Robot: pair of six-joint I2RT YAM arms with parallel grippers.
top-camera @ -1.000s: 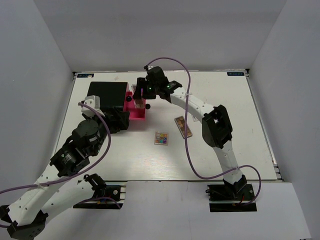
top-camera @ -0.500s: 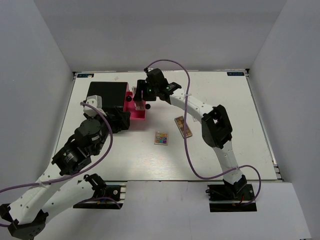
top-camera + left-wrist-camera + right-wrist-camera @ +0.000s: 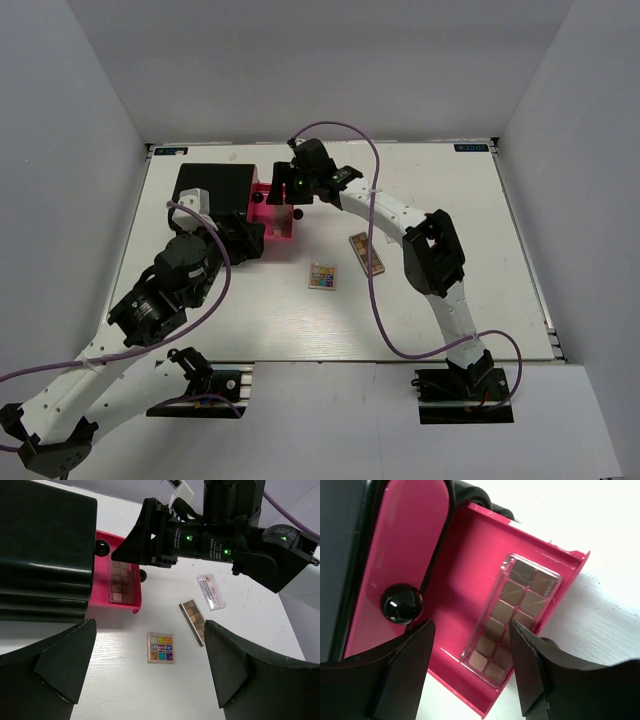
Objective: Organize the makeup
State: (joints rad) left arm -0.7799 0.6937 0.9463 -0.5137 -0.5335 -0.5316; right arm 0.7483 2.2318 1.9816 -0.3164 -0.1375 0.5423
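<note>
Large black box at far left of table, pink drawer standing pulled out. Left gripper spread wide, empty, hovering by box front. Right gripper above drawer, released, grasping nothing. Long brown eyeshadow palette flat on table. Pinkish flat case lying inside drawer. Multicoloured square palette on table, apart from drawer. White red-printed packet just beside long palette.

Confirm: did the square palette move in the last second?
No. The square palette lies at the same spot left of the long brown palette.
</note>
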